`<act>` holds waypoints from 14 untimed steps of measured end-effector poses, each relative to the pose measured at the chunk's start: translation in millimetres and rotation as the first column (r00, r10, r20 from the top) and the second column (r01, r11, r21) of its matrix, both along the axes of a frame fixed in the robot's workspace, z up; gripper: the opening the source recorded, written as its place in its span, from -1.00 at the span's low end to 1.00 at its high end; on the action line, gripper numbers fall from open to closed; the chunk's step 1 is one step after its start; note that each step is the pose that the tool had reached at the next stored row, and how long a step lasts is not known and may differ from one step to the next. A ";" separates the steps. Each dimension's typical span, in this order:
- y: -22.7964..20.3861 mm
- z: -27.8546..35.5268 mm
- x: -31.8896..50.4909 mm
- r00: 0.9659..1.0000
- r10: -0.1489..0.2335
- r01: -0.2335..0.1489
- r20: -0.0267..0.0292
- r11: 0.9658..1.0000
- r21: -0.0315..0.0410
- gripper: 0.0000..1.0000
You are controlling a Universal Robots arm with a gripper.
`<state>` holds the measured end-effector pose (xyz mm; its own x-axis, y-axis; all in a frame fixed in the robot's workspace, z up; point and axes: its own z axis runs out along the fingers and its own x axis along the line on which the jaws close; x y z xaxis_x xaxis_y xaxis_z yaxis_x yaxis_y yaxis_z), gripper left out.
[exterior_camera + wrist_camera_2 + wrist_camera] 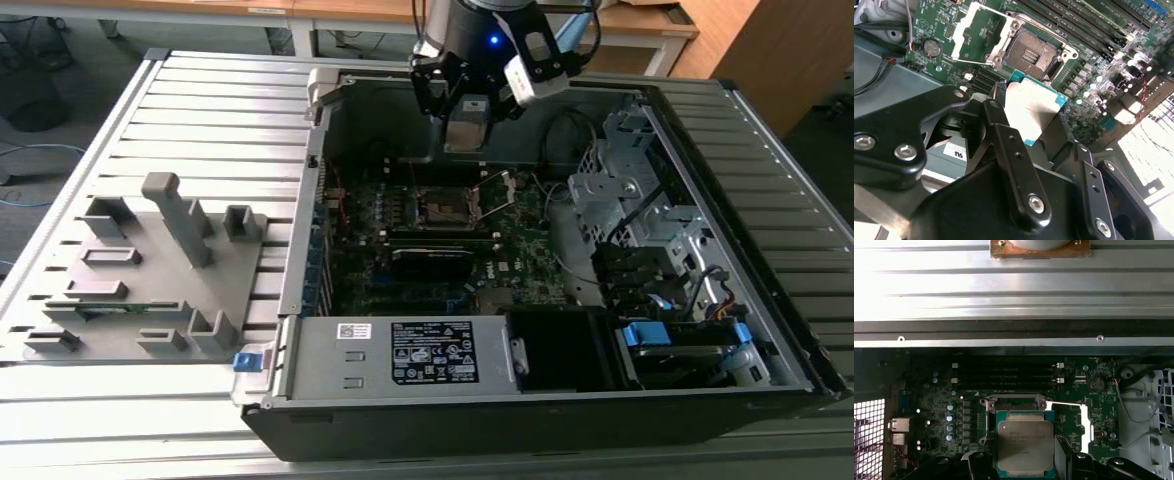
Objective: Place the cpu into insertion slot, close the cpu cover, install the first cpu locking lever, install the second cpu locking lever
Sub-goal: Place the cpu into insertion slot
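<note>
Gripper (1031, 125) is clenched on the cpu (1035, 102). In both wrist views we see its fingers (1000, 122) pinching opposite edges, with the metal top facing the cameras. We've got the chip hanging above the slot (1033, 50), apart from it and not seated; the second wrist view shows the socket's bare contacts. The cover (961, 31) is flipped open off one side of the slot. In the exterior view we see the arm reaching into the open case (314, 150) over the board (387, 265), and the slot lies toward the board's far edge.
</note>
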<state>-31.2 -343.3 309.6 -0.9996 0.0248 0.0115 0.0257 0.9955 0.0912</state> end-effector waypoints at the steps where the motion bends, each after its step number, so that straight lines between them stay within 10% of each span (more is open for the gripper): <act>1: 0.0 -1.1 -0.1 1.000 0.000 0.000 0.000 1.000 -0.001 0.07; 5: 0.0 -4.5 -0.3 1.000 0.000 0.000 0.000 1.000 -0.017 0.07; 14: 0.0 -6.0 -0.3 1.000 0.000 0.000 0.000 1.000 -0.019 0.07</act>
